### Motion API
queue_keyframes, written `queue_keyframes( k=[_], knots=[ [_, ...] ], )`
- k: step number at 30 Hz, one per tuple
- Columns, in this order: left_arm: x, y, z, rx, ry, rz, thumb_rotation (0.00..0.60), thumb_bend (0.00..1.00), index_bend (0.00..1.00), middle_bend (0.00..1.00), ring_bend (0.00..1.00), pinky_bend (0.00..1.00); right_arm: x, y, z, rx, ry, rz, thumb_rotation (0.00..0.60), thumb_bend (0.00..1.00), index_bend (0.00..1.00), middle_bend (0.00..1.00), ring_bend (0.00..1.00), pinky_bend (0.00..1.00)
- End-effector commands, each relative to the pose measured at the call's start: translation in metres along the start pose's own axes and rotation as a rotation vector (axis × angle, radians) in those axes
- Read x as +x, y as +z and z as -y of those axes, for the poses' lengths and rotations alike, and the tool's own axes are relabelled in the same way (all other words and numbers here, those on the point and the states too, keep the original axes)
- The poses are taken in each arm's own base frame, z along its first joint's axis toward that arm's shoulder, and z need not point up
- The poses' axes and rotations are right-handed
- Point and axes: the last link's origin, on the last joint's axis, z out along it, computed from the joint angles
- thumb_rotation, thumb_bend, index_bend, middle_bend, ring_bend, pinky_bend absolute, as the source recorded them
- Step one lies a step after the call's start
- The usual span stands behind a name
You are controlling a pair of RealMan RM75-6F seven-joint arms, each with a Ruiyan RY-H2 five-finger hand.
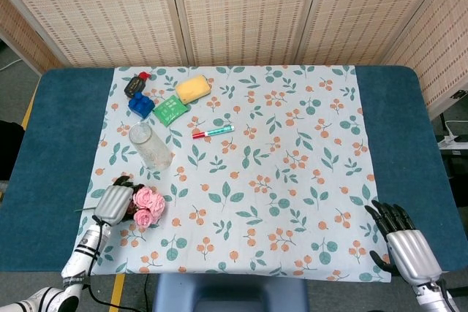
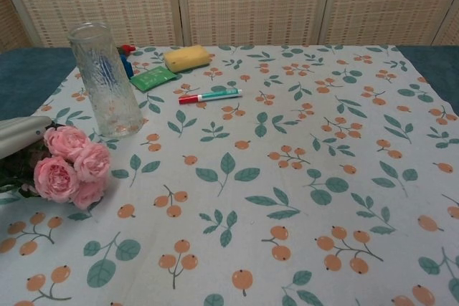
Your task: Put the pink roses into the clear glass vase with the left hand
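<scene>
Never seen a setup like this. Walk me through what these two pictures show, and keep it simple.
It is a two-armed robot with mechanical hands at a table. One picture looks down from its head, the other looks forward from its chest. On the flowered tablecloth are a clear glass vase, a yellow sponge, a green packet, a pen, a blue block and a small dark bottle. The left hand is over the stems of the pink roses, seemingly grasping them. The right hand rests open, holding nothing.
</scene>
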Motion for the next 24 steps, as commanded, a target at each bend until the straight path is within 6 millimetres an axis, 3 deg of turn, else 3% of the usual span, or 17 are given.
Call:
queue_keyframes(
  k=[1, 8, 15, 20, 24],
  knots=[
    [0.007, -0.003, 0.001, -0.015, -0.073, -0.118, 0.6, 0.44, 0.46, 0.54, 0.39, 0.18, 0.001, 0.0, 0.0, -0.001, 0.003, -0.003, 0.6, 0.21, 0.0, 0.0, 0.0, 0.0],
    [0.068, -0.025, 0.005, -0.123, -0.546, -0.494, 0.6, 0.44, 0.48, 0.56, 0.41, 0.2, 0.001, 0.0, -0.001, 0.001, 0.006, -0.001, 0.6, 0.21, 0.0, 0.0, 0.0, 0.0],
    [0.148, -0.031, 0.004, -0.263, -1.178, -0.598, 0.6, 0.43, 0.48, 0.56, 0.39, 0.18, 0.001, 0.0, 0.0, 0.006, 0.007, 0.005, 0.6, 0.21, 0.0, 0.0, 0.0, 0.0],
    [0.199, -0.014, -0.003, -0.369, -1.346, -0.635, 0.6, 0.43, 0.48, 0.57, 0.39, 0.16, -0.001, -0.001, 0.001, 0.013, 0.004, 0.014, 0.6, 0.21, 0.0, 0.0, 0.0, 0.0],
    [0.229, 0.005, -0.015, -0.423, -1.413, -0.64, 0.6, 0.43, 0.48, 0.57, 0.39, 0.16, 0.0, -0.001, 0.001, 0.01, 0.005, 0.01, 0.6, 0.21, 0.0, 0.0, 0.0, 0.0]
  ],
)
